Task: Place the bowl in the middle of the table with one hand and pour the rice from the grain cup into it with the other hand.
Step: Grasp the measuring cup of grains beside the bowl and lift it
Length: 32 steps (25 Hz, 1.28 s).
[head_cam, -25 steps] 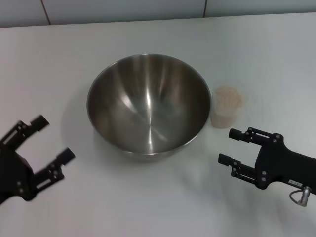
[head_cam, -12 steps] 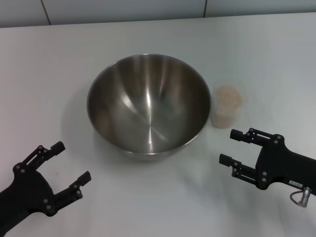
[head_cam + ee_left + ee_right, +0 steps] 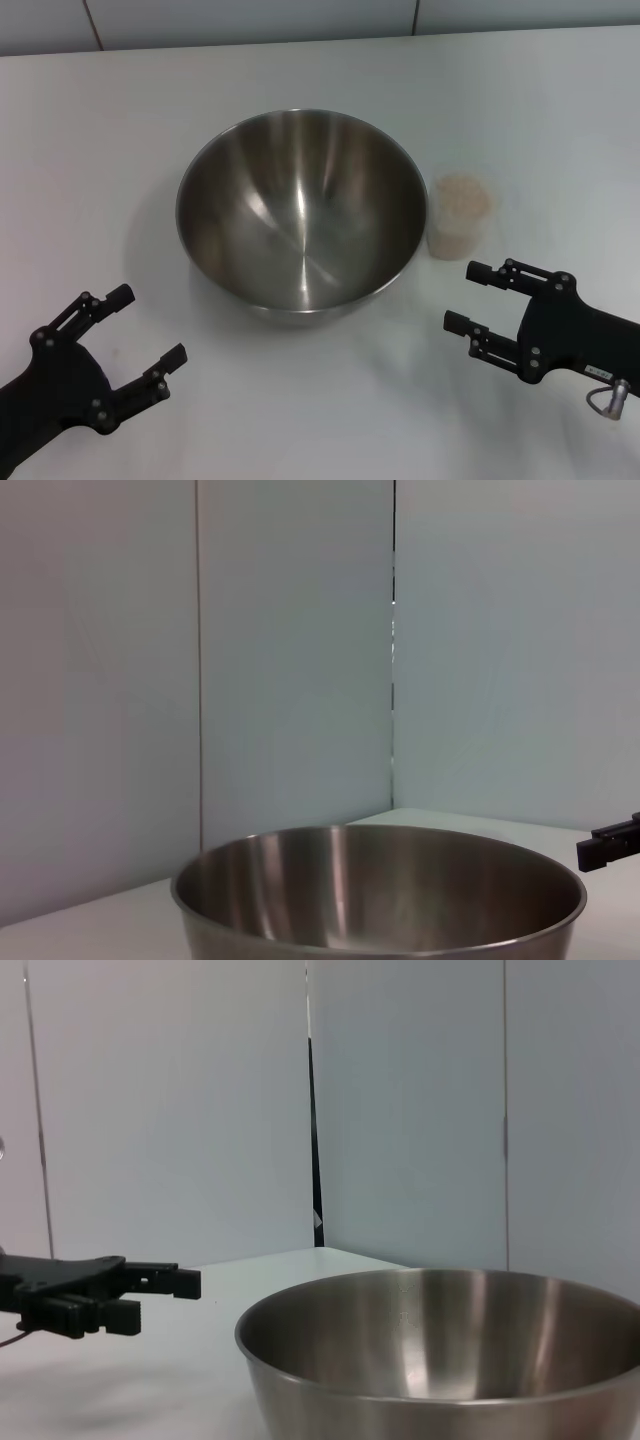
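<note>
On the white table point(image 3: 120, 130), near its middle, stands the bowl point(image 3: 302, 212), upright, its shiny inside bare of any grains. Just beside the bowl, on the robot's right, stands the grain cup point(image 3: 458, 216), upright and filled close to the brim with the rice point(image 3: 461, 195); cup and bowl look very close, but whether they touch cannot be told.

Nearer the robot and to the left, the left gripper point(image 3: 143, 329) hangs low over the table with its two black fingers spread wide, grasping nothing, well apart from the bowl's rim. On the other side, the right gripper point(image 3: 468, 296) is likewise released, its fingers parted and pointing toward the bowl and cup, near the cup's base yet clear of it.

From the left wrist view the bowl point(image 3: 380, 895) fills the lower part, with the tip of the right gripper showing at the edge. From the right wrist view the bowl point(image 3: 440, 1355) sits ahead, and the left gripper point(image 3: 165, 1295) shows beyond it, fingers apart.
</note>
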{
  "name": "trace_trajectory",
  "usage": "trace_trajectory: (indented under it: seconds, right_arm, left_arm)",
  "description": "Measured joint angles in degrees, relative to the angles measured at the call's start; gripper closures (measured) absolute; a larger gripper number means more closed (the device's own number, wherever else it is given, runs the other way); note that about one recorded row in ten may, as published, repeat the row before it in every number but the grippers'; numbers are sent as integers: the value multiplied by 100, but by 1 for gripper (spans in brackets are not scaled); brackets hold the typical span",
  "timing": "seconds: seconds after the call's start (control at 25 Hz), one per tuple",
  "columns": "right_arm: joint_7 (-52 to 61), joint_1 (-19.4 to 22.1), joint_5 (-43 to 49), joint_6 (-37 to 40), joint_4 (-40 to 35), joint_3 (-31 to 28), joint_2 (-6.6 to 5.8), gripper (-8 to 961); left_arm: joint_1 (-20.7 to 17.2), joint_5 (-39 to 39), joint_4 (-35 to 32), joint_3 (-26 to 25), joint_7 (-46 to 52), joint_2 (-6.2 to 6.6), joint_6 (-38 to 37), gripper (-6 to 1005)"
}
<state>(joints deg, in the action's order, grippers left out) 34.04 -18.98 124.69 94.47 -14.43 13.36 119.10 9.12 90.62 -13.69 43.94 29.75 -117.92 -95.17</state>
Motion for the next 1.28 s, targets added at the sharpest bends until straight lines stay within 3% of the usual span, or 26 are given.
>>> trace_trajectory:
  seconds: [0.2,0.44,0.72,0.96,1.28]
  right_arm:
    - [-83,111,-42,-119,277,-235,0,330]
    - [-619,447,-94,-169,862,-919,17,330]
    - [-1372,965,-107,-440,1658,-2038,50,330]
    - [-1503,1002,-107,-990,1850,-2396,52,330]
    - [-1556,941,-107,-1166,1878,-2865,52,329]
  left_arm:
    - [7,1,2,0,15,6,-2,131]
    - [114,57,-26,7,32,28,66,131]
    - [300,313,-113,9,275,210,58,131]
    - [384,427,-201,-7,446,297,80,131]
    - [370,524,-321,4,619,349,89,131]
